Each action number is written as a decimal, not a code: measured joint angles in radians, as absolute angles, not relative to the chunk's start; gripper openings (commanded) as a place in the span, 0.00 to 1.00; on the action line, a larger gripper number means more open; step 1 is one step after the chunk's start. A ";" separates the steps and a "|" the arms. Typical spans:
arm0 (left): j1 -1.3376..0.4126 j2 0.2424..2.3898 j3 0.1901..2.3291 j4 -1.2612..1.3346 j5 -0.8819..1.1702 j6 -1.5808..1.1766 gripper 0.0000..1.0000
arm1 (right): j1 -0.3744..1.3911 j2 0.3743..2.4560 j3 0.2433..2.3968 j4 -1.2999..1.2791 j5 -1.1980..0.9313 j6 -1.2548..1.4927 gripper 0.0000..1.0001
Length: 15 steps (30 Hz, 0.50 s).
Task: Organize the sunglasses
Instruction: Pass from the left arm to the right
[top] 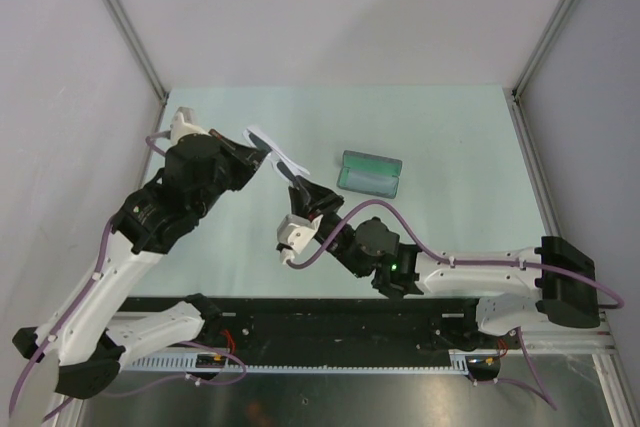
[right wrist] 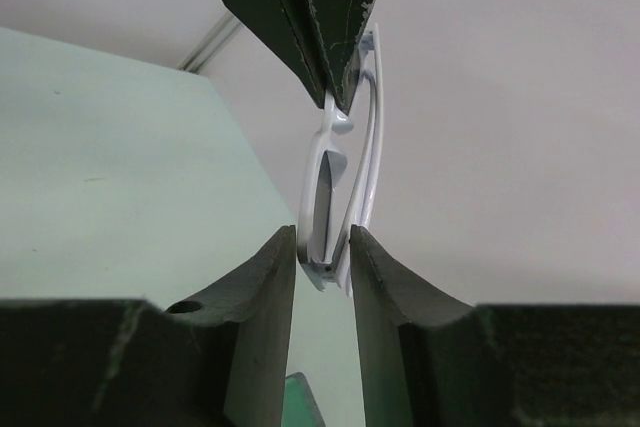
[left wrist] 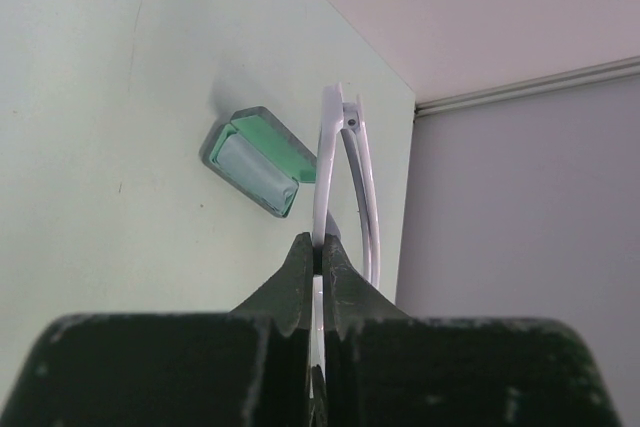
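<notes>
The sunglasses (top: pixel 285 159) are not lying on the table (top: pixel 450 217). They are held in the air above its left-middle part, between the two hands. They are the white pair with dark lenses, and the thin arms look folded against the frame.

The left hand (top: pixel 262 154) comes from the left side. In the left wrist view this hand (left wrist: pixel 320 262) is fully closed, and the white frame (left wrist: pixel 326 167) is pinched between the two dark fingers, with no gap to see. From there the frame goes up and away from the camera.

The right hand (top: pixel 296 183) reaches in from the right and meets one end of the pair. In the right wrist view this hand (right wrist: pixel 324 247) is only partly closed. Its two fingers stand on both sides of the near end of the sunglasses (right wrist: pixel 320 187), and both inner faces seem to touch it. The left hand (right wrist: pixel 340 87) is seen at the top of this view, clamped on the bridge between the lenses.

To the right of the sunglasses, well apart from them, a grey case (top: pixel 370 173) lies open on the table. Its lining is green, and a pale folded cloth (left wrist: pixel 245 162) lies inside it.
</notes>
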<state>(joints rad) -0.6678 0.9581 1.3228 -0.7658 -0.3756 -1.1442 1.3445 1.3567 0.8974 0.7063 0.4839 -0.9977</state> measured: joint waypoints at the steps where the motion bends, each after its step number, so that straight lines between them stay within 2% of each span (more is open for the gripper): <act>1: -0.669 0.958 1.323 -0.766 -0.376 -1.145 0.01 | 1.341 1.357 0.898 0.704 0.484 -0.997 0.32; 15: -0.673 0.956 1.326 -0.774 -0.397 -1.144 0.00 | 1.344 1.378 0.910 0.699 0.493 -1.024 0.28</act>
<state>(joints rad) -0.6731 0.9562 1.3262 -0.7742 -0.3973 -1.1439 1.3441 1.3777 0.9104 0.6987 0.4934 -1.0241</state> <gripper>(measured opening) 0.019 0.284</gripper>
